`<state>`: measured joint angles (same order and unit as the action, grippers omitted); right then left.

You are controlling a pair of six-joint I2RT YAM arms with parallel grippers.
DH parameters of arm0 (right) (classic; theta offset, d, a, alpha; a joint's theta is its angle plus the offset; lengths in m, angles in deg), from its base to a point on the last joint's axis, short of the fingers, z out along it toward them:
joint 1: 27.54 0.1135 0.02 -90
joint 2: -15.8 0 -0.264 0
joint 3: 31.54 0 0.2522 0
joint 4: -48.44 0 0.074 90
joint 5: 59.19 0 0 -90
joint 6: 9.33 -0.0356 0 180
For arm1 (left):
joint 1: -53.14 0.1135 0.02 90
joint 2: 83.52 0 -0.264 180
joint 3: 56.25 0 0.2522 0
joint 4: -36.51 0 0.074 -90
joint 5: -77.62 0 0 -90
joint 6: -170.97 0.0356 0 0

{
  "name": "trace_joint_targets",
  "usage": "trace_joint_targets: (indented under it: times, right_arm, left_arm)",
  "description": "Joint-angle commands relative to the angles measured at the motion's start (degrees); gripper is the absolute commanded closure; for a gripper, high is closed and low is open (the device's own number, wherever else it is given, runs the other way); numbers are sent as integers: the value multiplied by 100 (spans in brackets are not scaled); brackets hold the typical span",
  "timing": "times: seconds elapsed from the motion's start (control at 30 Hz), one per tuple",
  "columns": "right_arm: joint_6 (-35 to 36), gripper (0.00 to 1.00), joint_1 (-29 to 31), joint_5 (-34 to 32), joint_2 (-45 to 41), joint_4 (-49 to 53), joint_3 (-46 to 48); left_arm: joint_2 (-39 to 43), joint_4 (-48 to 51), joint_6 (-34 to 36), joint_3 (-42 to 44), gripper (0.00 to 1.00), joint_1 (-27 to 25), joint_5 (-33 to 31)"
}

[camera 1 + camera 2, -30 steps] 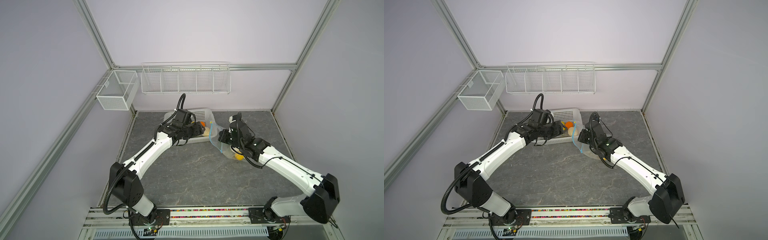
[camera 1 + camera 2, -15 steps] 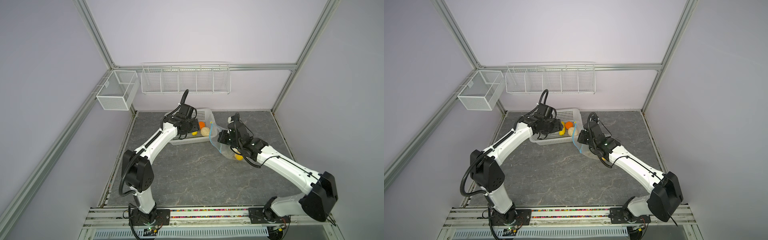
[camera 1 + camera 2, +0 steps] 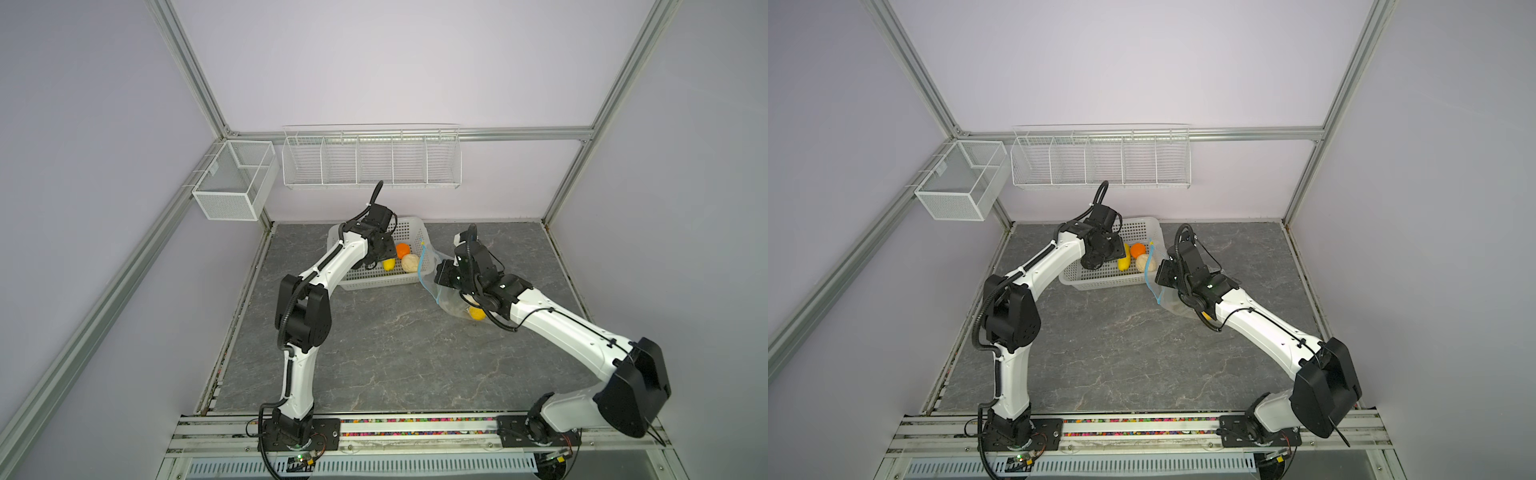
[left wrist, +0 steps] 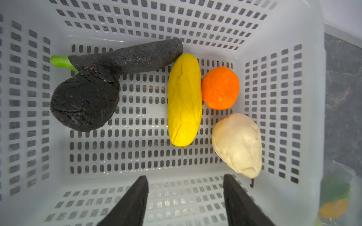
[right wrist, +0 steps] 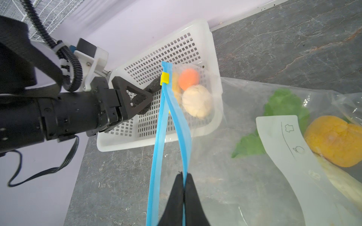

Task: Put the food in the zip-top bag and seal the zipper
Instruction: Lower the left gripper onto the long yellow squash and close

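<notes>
My left gripper hangs open inside the white perforated basket, with nothing between its fingers. Below it lies the food: a long black piece with a green stem, a round black piece, a yellow piece, an orange one and a beige one. The zip-top bag lies to the right of the basket with its mouth held up. It holds an orange-yellow piece and a green leaf. My right gripper is shut on one blue zipper strip. The yellow slider sits at the far end.
The basket stands at the back of the grey table, touching the bag. A white wire rack hangs on the back wall and a mesh box on the left frame rail. Metal posts edge the table.
My left gripper has stayed over the basket, with that arm's elbow raised. The right gripper has kept its hold on the zipper strip.
</notes>
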<state>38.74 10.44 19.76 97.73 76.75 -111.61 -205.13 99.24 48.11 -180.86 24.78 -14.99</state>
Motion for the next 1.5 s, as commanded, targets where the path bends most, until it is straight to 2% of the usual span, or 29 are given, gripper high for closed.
trace_joint_targets:
  times: [0.0,0.57,1.47]
  right_arm:
    - [61,94,-45,113,90,-193,91]
    - [1,94,-219,373,393,-294,21]
    - [-58,94,-291,535,576,-335,-32]
  left_arm:
    - [-336,218,58,-353,40,82,-55]
    - [-1770,594,208,-2047,38,243,177]
    - [-2555,622,220,-2590,37,317,364]
